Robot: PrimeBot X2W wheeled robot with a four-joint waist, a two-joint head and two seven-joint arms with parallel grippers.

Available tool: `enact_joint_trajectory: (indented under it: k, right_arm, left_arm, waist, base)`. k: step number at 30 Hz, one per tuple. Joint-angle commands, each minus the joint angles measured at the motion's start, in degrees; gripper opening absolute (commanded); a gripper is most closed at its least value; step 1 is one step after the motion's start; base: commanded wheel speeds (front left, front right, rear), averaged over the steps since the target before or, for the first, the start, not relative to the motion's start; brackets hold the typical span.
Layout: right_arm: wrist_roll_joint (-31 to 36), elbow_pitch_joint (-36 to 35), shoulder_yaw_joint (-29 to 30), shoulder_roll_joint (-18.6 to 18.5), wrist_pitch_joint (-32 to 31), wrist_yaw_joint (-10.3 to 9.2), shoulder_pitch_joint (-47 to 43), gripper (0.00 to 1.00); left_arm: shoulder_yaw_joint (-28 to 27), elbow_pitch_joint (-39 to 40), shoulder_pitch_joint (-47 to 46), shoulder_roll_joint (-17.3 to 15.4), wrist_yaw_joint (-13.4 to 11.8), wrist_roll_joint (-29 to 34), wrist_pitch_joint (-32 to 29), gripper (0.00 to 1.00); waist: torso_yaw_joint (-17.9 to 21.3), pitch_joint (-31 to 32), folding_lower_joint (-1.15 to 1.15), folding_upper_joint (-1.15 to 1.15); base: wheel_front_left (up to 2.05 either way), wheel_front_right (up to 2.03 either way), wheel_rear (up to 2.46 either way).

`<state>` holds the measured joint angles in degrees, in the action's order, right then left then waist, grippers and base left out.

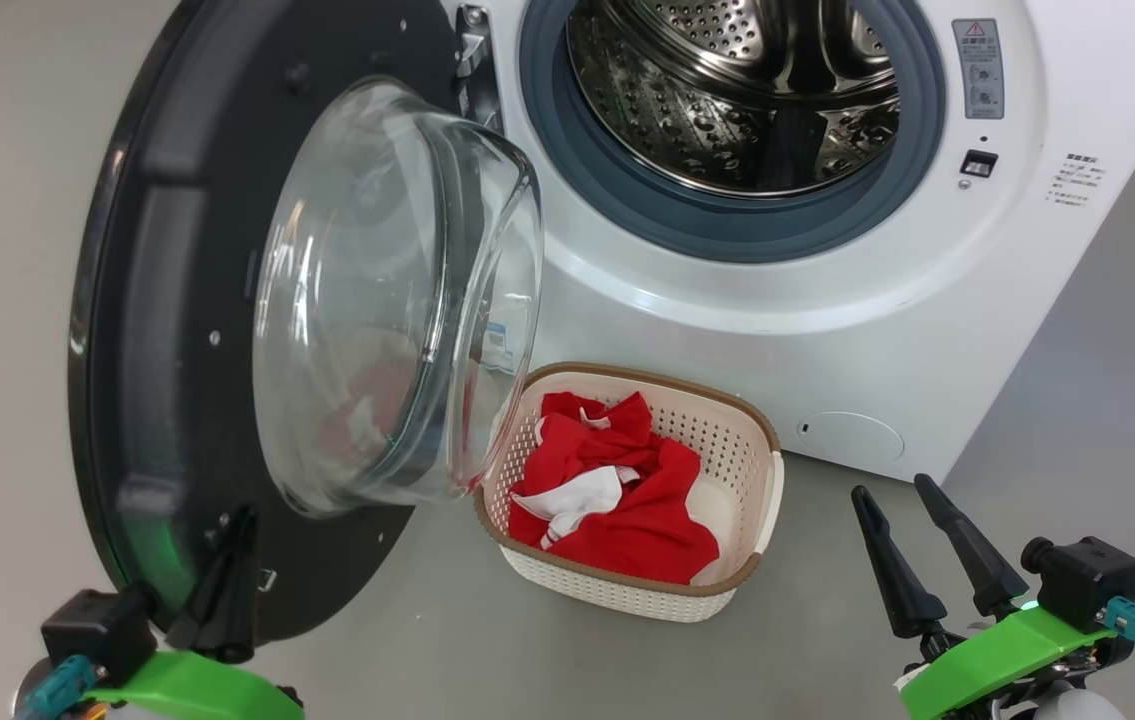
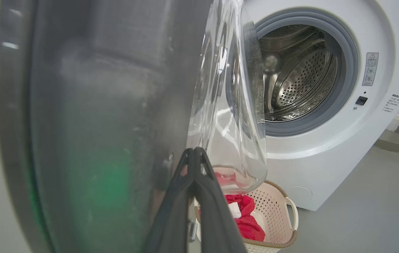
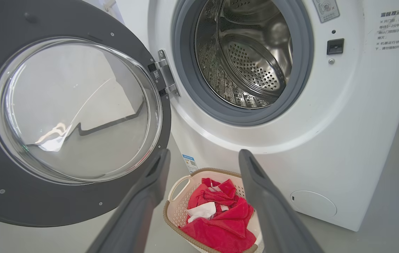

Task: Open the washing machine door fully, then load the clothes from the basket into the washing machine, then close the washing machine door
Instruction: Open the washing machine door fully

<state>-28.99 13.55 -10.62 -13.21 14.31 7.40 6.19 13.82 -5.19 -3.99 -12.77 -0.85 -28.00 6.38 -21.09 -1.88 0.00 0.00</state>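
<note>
- Head view: the washing machine door [image 1: 177,330] stands swung out on its hinge [image 1: 472,50] at the left of the opening, its dark inner face and bulging glass bowl window [image 1: 397,300] turned toward the robot.
- The washing machine [image 1: 827,330] is behind it, with the grey rubber seal [image 1: 727,225] ringing the perforated steel drum [image 1: 727,90].
- A warning label [image 1: 977,68] sits right of the opening, and a round cap [image 1: 849,437] sits low on the front panel.
- The basket [image 1: 627,590] rests on the grey floor [image 1: 427,650] just in front of the machine, below the opening. From here the glass bowl overlaps its left rim.
- The clothes [image 1: 627,500], red with white patches, lie heaped inside the basket.
- The left gripper [image 1: 245,518] is at the lower left, its two fingers pressed together with nothing seen between them. The tips are against the lower part of the door's inner face; whether they touch it cannot be told.
- In the left wrist view the joined fingers point up between the dark door face and the glass bowl.
- The right gripper [image 1: 892,486] is at the lower right, above the floor and right of the basket. Its fingers are spread wide and hold nothing.
- In the right wrist view those spread fingers frame the basket and clothes, and a blue label sticker [image 3: 189,162] shows on the machine front just above the basket.
</note>
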Motion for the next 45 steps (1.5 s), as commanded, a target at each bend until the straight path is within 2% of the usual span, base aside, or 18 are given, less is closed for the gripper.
enact_joint_trajectory:
  k: [1,18,37,45]
  right_arm:
    - [-0.39,-1.56,-0.94,-0.50,0.69,0.09,2.35,1.00]
    - [-0.16,-1.78,-0.92,-0.92,0.69,0.09,3.45,1.00]
    - [-0.11,-1.88,-1.20,-1.08,0.69,0.09,5.28,1.00]
    - [-0.34,-1.69,-1.53,-1.02,0.69,0.09,5.29,1.00]
  left_arm:
    - [-3.28,0.03,-3.18,-2.38,-0.65,-0.49,-0.12,0.00]
    - [-5.63,-8.02,-10.86,-6.21,0.94,-2.07,-1.32,0.00]
    - [-4.55,-26.47,-24.84,-10.12,4.72,-1.80,-2.15,0.00]
    - [-3.20,-32.57,-28.25,-10.25,5.92,-1.44,-0.45,0.00]
  waist:
    - [-0.40,-0.24,0.00,0.00]
    - [-3.25,-1.98,0.00,0.00]
    - [-4.78,-5.39,0.00,0.00]
    - [-4.71,-5.35,0.00,0.00]
  base:
    - [0.00,0.00,0.00]
    - [0.00,0.00,0.00]
    - [0.00,0.00,0.00]
    - [0.00,0.00,0.00]
